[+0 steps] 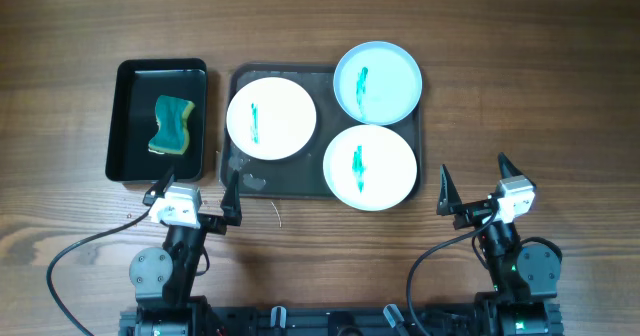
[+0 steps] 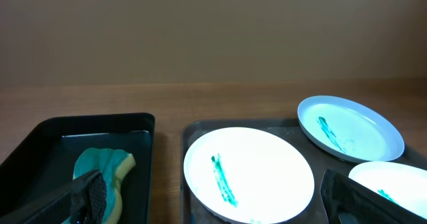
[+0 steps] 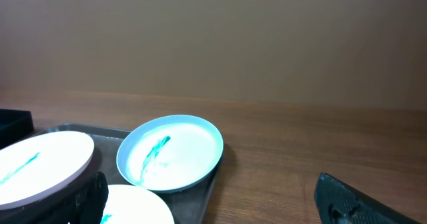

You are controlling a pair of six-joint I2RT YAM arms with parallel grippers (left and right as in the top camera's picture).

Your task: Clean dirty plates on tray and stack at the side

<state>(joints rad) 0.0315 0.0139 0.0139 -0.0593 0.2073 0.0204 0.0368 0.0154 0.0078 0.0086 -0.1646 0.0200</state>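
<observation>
Overhead view: a wooden table (image 1: 560,66), with both robot arms at its near edge. The dark grey tray (image 1: 300,181) sits mid-table, its surface wet and blotchy. Just beside it, toward the left edge, is a deeper black tub (image 1: 113,126).

Three plates lie on the tray, each with a teal streak, so none looks cleaned yet. The left plate (image 1: 271,119) is white. The pale-blue plate (image 1: 377,82) overhangs the tray's far right corner. The near-right plate (image 1: 369,166) is white too.

A green and yellow sponge (image 1: 172,124) lies in the tub, its long axis running from near edge to far edge.

The left gripper (image 1: 195,191) is spread wide and empty, just near-side of the tub. The sponge lies ahead and to the left of it, so it is probably the arm to fetch the sponge. The right gripper (image 1: 473,166) is also spread wide and empty, nearest the near-right plate.

The left wrist view shows the sponge bulging up inside the tub, close to the left finger. The right wrist view misses the sponge, but shows the pale-blue plate propped on the tray's rim.
</observation>
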